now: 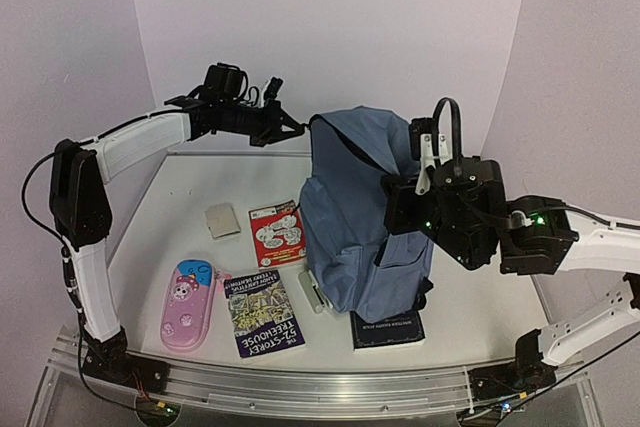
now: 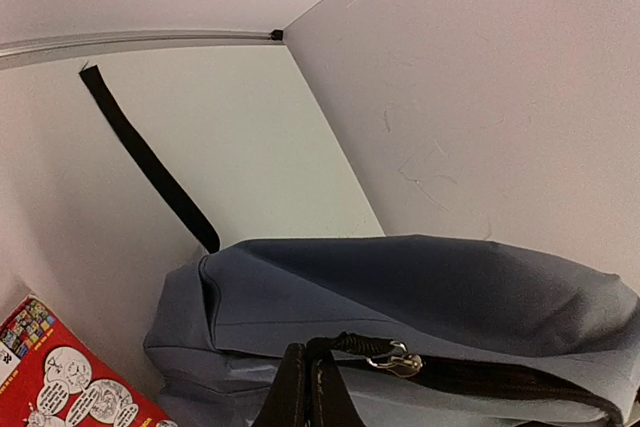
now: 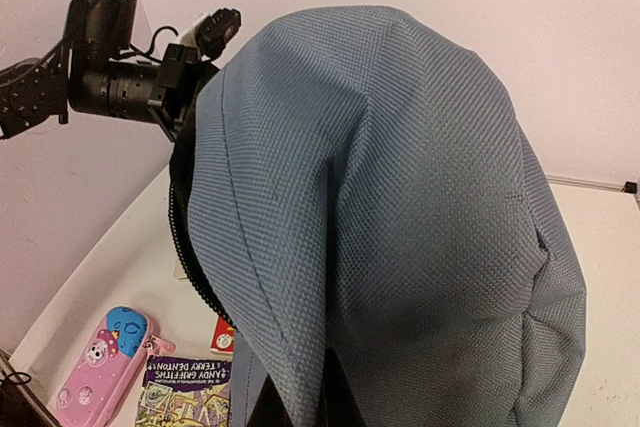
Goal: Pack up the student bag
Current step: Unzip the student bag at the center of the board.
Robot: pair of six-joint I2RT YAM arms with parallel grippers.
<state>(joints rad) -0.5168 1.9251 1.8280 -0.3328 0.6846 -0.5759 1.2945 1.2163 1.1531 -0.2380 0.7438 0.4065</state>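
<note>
The left arm [image 1: 140, 142] is rising from its base, bending at the elbow and reaching level toward the far middle. The left gripper [image 1: 298, 129] is pinching its fingers [image 2: 295, 392] almost together on the zipper pull cord of the student bag [image 1: 350, 217]. The right arm [image 1: 600, 242] is stretching in low from the right with its wrist turned inward, and the right gripper [image 1: 425, 162] is sitting against the bag's upper side, its fingers lying under fabric so their spacing is not showing.
</note>
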